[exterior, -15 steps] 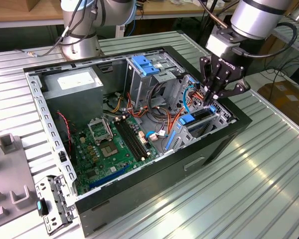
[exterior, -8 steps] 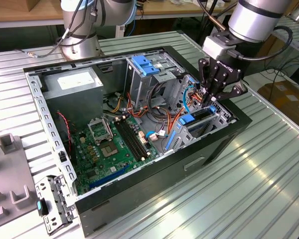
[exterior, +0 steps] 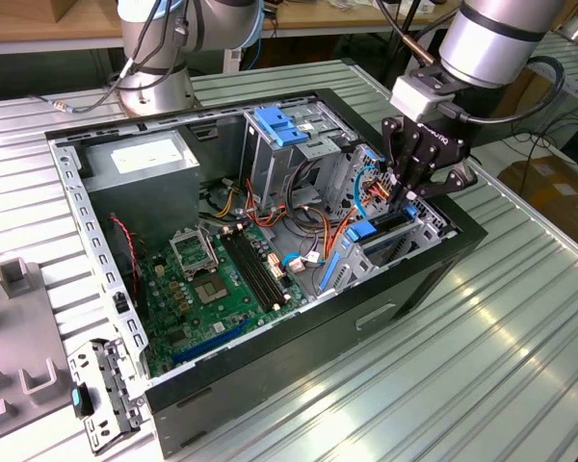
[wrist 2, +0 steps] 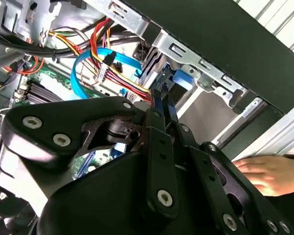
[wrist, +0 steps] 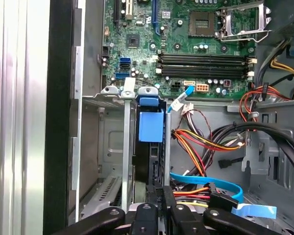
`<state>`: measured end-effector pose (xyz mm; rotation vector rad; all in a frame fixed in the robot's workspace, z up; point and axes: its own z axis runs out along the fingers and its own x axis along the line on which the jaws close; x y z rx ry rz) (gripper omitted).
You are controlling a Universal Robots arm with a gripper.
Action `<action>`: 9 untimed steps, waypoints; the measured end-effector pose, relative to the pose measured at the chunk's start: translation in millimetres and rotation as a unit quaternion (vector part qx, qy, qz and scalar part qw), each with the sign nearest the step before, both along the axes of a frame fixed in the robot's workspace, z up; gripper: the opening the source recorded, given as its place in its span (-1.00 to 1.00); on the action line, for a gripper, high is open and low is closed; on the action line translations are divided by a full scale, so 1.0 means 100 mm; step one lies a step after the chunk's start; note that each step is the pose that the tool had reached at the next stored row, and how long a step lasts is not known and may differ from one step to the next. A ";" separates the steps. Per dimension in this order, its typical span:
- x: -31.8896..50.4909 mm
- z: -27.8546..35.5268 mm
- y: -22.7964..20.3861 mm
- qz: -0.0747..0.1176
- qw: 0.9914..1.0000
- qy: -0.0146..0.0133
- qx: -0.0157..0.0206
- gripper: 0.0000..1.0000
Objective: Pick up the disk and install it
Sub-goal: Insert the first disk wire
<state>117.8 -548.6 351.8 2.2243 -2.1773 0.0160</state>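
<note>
- Disk (exterior: 385,229), exterior view: dark drive with blue rails, standing on edge in the drive cage (exterior: 426,229) at the corner of the open case (exterior: 299,366) towards the exterior view's right. Its top edge sits just under the gripper (exterior: 411,195).
- Gripper, exterior view: pointed down into the cage, fingers drawn close together; contact with the disk cannot be told here. The motherboard (exterior: 222,279) lies on the case floor; a blue latch (exterior: 281,127) tops the upper bay; the case rests on a ribbed metal table (exterior: 520,337).
- Disk (wrist 2: 162,100), second wrist view: its thin blue-edged rim runs between the two fingers.
- Gripper (wrist 2: 162,120), second wrist view: narrow, fingertips pinched on the disk's edge. Cables (wrist 2: 108,58), blue, red and yellow, cross behind; a hand (wrist 2: 264,174) rests on the table beyond the case wall.
- Disk (wrist: 151,127), first wrist view: seated upright in the cage slot, with a blue tab facing the camera, between metal cage walls.
- Gripper (wrist: 160,200), first wrist view: fingers nearly together at the disk's near edge; cables (wrist: 206,142) beside it; motherboard (wrist: 186,44) beyond.
</note>
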 end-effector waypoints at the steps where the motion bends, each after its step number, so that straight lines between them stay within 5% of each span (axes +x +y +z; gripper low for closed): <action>1: 0.000 -0.001 -0.001 0.000 1.000 0.000 0.000 -0.67; 9: -0.010 -0.016 -0.016 0.000 1.000 0.000 0.000 -0.67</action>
